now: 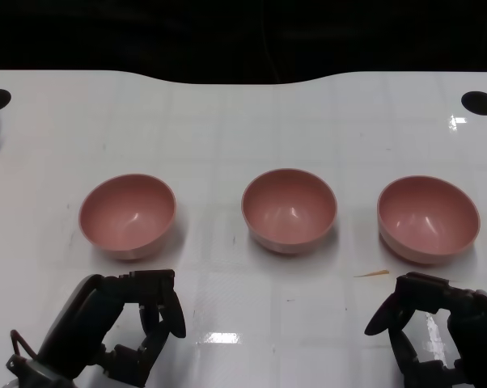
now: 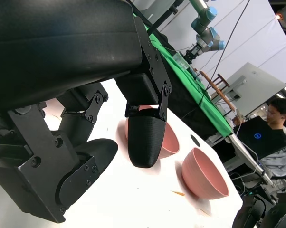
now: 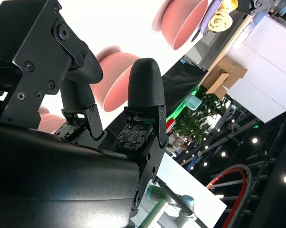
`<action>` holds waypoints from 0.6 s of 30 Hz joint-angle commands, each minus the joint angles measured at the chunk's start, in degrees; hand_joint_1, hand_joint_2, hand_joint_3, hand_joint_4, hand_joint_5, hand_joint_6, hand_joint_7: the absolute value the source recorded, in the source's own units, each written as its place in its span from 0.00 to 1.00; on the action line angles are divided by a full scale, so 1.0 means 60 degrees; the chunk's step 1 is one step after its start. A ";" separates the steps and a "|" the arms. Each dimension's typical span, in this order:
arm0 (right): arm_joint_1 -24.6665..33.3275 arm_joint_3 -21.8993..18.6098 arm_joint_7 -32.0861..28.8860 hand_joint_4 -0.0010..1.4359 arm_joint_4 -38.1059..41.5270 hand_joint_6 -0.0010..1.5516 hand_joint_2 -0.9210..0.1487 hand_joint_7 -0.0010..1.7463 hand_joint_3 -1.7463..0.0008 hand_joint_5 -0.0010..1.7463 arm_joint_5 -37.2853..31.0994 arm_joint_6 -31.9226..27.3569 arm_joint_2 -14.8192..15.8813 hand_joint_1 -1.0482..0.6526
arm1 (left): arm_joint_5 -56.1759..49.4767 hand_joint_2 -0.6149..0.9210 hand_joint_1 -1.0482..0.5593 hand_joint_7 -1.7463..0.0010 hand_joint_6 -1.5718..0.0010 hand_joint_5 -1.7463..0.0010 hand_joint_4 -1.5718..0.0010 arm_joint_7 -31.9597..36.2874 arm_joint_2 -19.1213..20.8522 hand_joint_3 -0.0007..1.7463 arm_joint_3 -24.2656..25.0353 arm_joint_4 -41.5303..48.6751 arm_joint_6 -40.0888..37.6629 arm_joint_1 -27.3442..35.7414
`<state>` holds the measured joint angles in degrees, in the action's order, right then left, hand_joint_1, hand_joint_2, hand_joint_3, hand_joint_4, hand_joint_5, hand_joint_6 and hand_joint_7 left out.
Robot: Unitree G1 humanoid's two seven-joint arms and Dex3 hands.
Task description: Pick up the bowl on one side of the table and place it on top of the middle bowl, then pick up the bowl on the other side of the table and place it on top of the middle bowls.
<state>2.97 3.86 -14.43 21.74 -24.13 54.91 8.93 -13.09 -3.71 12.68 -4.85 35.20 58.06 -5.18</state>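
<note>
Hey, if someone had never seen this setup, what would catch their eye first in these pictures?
Three pink bowls in a row across the white table: the left bowl, the middle bowl and the right bowl, all upright, empty and apart. Next, the two black hands at the near edge, the left hand before the left bowl and the right hand before the right bowl, neither holding anything.

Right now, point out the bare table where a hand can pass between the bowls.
Two bare gaps: between the left bowl and the middle bowl, and between the middle bowl and the right bowl. The far table behind the row is bare too. It is tighter near the front edge, where the left hand and right hand sit close to the outer bowls.
</note>
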 commanded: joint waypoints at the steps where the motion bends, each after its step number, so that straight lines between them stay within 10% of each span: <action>1: 0.0003 -0.0066 -0.0080 0.63 -0.0002 0.61 0.79 0.66 0.07 0.85 -0.0002 0.0041 0.0113 0.72 | 0.0096 0.53 0.65 0.24 0.41 0.08 0.41 0.0095 0.0092 0.90 0.0087 0.0073 0.0101 -0.0044; 10: -0.0072 -0.0046 -0.0102 0.63 0.0085 0.61 0.77 0.66 0.08 0.85 -0.0008 0.0066 0.0081 0.72 | 0.0628 0.61 0.64 0.51 0.47 0.27 0.51 0.0100 -0.0107 0.71 0.0349 0.0205 -0.0162 -0.0146; 13: -0.0115 -0.0048 -0.0122 0.63 0.0101 0.61 0.78 0.66 0.07 0.85 -0.0027 0.0079 0.0073 0.73 | 0.0639 0.84 0.58 0.67 0.52 0.32 0.58 0.0162 -0.0112 0.30 0.0465 -0.0139 -0.0646 -0.0052; 18: -0.0172 -0.0027 -0.0134 0.63 0.0096 0.61 0.78 0.66 0.07 0.85 -0.0026 0.0068 0.0026 0.73 | -0.0063 0.92 0.52 0.86 0.55 0.51 0.62 0.0342 0.0197 0.12 0.0641 -0.1262 -0.1931 0.0189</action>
<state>2.21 4.00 -14.63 22.18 -24.55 54.92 8.71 -12.30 -2.58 12.06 -1.87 29.57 48.55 -5.00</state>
